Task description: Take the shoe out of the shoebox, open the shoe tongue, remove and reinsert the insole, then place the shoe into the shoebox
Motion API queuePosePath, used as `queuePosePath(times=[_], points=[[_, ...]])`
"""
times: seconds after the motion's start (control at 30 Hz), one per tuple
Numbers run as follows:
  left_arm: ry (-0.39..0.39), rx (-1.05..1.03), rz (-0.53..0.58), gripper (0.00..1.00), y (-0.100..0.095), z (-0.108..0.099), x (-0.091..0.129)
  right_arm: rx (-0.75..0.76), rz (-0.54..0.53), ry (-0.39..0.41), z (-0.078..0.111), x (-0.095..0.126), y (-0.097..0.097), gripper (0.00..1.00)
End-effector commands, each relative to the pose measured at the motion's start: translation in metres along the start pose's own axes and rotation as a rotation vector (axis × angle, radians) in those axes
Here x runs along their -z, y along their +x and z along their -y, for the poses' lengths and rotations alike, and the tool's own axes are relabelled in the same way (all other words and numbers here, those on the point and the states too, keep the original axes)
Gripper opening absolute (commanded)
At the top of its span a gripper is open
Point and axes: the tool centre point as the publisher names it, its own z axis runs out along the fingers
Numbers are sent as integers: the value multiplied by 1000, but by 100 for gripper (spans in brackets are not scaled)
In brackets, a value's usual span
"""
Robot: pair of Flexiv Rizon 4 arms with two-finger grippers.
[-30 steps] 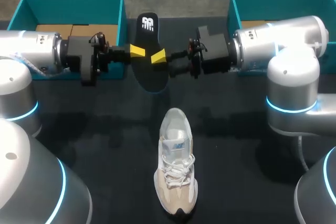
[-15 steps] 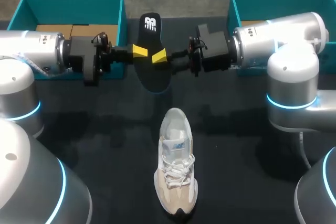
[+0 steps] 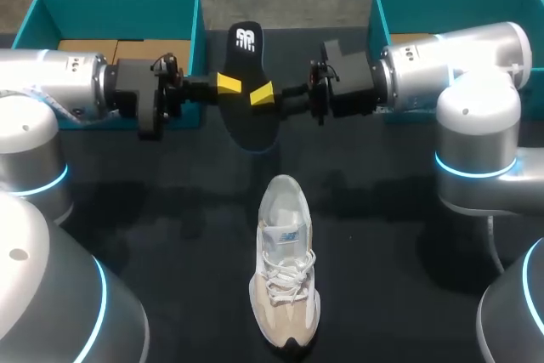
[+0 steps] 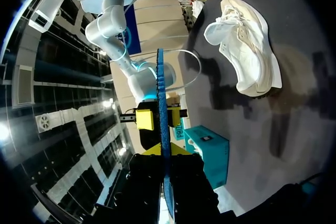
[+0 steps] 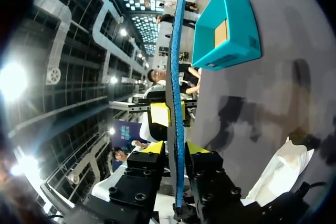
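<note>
Shoe (image 3: 286, 269) lies upright, toe toward the robot, heel toward the insole (image 3: 245, 121).

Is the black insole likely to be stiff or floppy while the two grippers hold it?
Probably fairly stiff: the insole, pinched by the left gripper and right gripper, looks nearly straight edge-on in both wrist views. Likely light, since it is so thin. Held by one gripper, it may bend.
</note>
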Motion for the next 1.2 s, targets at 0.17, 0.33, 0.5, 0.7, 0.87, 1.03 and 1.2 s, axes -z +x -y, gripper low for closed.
queuePosePath(times=[0.17, 0.33, 0.5, 0.7, 0.87, 1.03, 1.2], points=[[-4, -3, -2, 0, 1, 0, -3, 1, -2, 10, -3, -3, -1, 19], [-6, -5, -2, 0, 1, 0, -4, 3, -3, 7, -3, -2, -1, 12], [-5, -6, -1, 0, 1, -1, -6, 5, -5, 3, -2, -2, -1, 7], [-3, -6, -2, 0, 1, 0, -7, 10, -5, 1, -2, -1, -1, 0], [1, -2, -14, 100, -1, 2, -5, 22, -2, -1, -2, 0, -1, 0], [9, 12, -56, 100, -3, 10, 8, 66, 6, -11, -1, 5, -3, 0], [-3, 47, -213, 100, 6, 26, 26, 156, 2, -16, 2, 10, -5, 0]])
